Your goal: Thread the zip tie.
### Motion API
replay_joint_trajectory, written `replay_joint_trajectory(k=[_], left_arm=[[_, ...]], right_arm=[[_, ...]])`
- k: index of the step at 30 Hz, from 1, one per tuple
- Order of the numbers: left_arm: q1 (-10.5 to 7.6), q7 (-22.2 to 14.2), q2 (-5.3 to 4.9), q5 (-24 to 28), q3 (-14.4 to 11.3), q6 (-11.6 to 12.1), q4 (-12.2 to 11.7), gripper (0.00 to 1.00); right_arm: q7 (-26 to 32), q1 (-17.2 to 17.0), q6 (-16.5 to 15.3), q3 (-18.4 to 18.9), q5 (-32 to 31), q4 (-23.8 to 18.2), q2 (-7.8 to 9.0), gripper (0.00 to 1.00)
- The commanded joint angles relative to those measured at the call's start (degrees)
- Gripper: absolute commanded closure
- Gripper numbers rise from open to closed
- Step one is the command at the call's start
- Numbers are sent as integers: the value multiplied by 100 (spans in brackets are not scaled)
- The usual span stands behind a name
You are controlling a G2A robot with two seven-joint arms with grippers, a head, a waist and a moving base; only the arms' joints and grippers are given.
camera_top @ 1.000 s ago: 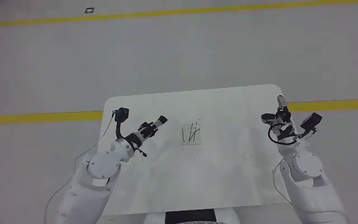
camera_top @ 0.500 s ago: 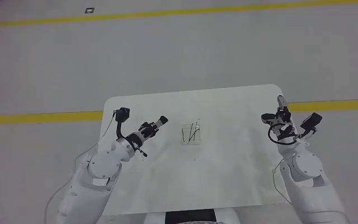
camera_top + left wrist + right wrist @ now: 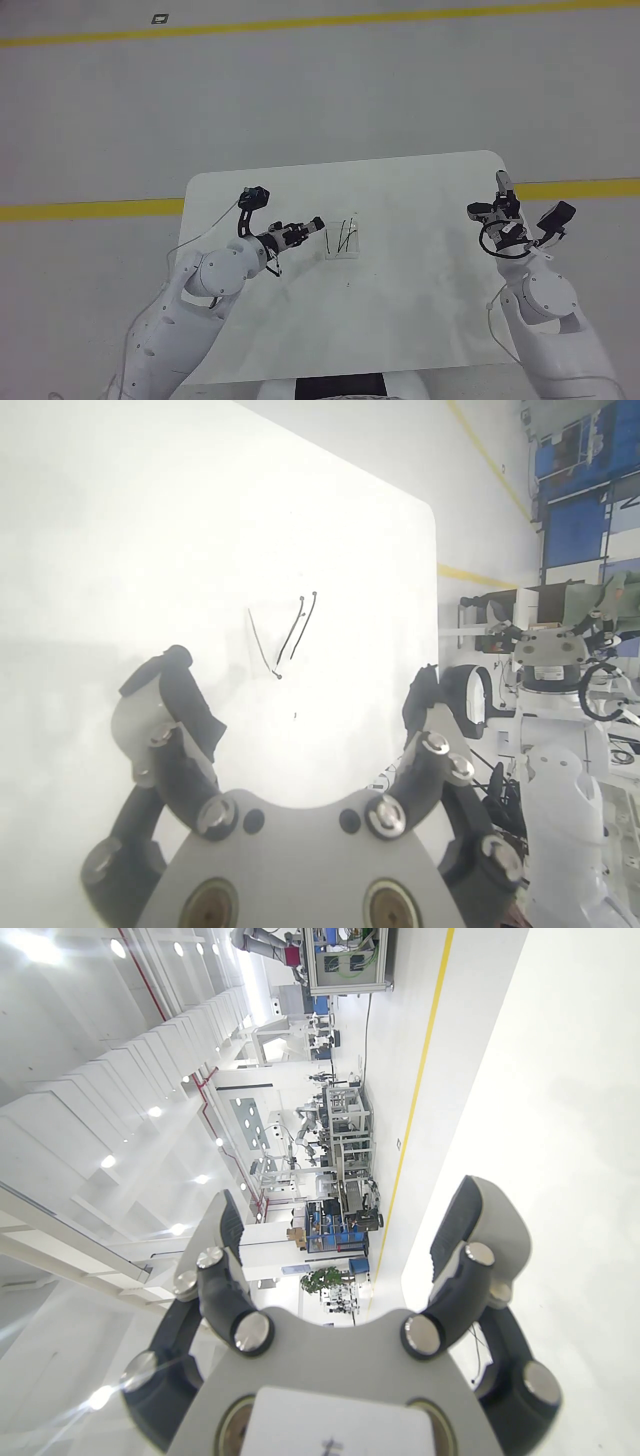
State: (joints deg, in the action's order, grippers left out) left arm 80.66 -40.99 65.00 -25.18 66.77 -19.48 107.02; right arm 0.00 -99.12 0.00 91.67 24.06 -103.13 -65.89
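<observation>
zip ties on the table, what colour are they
Black zip ties against the white table, one looking greyer; clearest in the left wrist view.

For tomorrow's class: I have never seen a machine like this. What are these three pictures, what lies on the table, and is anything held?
This is a two-armed robot. One picture looks down from above its arms; the other two come from cameras on its wrists, each showing that arm's claw. Thin dark zip ties lie on the table. The left gripper is open, close to them. The right gripper is open near the table's edge, facing the room. Nothing is held.
</observation>
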Motion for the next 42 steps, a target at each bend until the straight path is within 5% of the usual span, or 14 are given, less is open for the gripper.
replay_joint_trajectory(k=[1,6,10,16,22,42], left_arm=[[1,-1,0,2,1,0,2,0],[-12,15,-1,-38,-14,35,32,0],[-222,-282,-10,-352,-261,225,130,0],[-1085,-1246,50,-374,-794,445,-242,0],[-1944,-1613,215,166,-1342,698,-1349,0],[-1984,-1526,221,63,-1386,698,-1377,0]], right_arm=[[0,0,0,0,0,0,0,0],[0,0,0,0,0,0,0,0],[0,0,0,0,0,0,0,0],[0,0,0,0,0,0,0,0],[0,0,0,0,0,0,0,0],[0,0,0,0,0,0,0,0]])
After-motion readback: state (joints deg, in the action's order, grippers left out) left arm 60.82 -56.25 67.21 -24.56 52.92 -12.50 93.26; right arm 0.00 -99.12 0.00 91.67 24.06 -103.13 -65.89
